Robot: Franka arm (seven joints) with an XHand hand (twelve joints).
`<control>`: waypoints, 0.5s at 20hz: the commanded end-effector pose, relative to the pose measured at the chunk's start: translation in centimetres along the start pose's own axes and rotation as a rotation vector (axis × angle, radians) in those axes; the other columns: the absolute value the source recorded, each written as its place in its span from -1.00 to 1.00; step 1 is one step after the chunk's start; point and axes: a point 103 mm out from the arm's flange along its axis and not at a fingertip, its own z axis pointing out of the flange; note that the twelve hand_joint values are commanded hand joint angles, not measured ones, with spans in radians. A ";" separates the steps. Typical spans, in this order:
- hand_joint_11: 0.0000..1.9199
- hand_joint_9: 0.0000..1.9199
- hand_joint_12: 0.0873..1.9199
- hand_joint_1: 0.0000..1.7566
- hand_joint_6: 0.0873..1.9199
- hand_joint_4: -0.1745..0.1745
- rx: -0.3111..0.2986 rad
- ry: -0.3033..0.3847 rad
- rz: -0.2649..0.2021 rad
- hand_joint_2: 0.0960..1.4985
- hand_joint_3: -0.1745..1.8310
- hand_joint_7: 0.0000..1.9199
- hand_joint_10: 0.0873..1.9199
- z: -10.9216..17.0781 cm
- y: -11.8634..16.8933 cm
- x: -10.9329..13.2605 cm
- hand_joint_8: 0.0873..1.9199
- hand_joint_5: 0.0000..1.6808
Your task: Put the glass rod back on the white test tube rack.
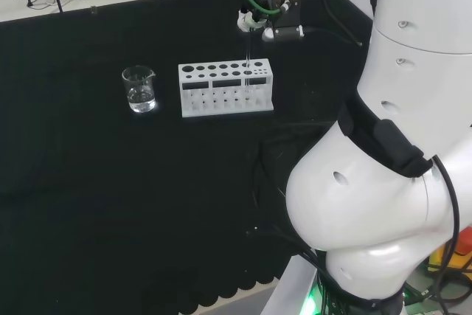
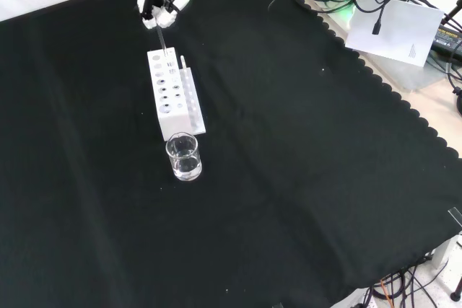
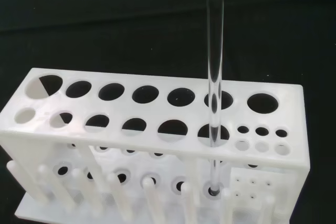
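Note:
The white test tube rack [image 1: 225,88] stands on the black cloth, its far end under my hand in the front view [image 2: 170,91]. My hand [image 1: 254,16] hangs just above the rack's right end in the head view, fingers curled on the top of the clear glass rod [image 1: 248,53]. The rod [image 3: 214,77] stands upright and passes down through a large hole in the rack's top plate [image 3: 152,111], its tip near the lower plate. From the front, the hand [image 2: 162,1] is at the top of the view and the rod [image 2: 164,40] drops from it into the rack.
A small glass beaker [image 1: 139,88] with a little clear liquid stands left of the rack in the head view, in front of it in the front view [image 2: 183,156]. The arm's white links [image 1: 391,182] take up the head view's right. Papers and cables [image 2: 393,23] lie beyond the cloth's scalloped edge.

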 end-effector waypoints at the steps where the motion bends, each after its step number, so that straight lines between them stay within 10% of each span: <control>1: 0.69 0.70 -0.22 0.47 -0.41 -1.00 0.006 0.010 0.005 0.42 -0.83 0.12 -0.14 -0.3 -0.2 -0.1 0.19 0.23; 7: 0.88 0.86 -0.23 0.53 -0.34 -1.00 0.016 -0.011 -0.007 0.36 -0.96 0.39 -0.23 -0.9 -0.4 0.5 -0.47 0.23; 10: 0.98 0.91 -0.07 0.57 -0.12 -1.00 0.014 -0.015 -0.006 0.21 -1.00 0.21 -0.22 -1.0 -0.4 0.6 -0.36 0.03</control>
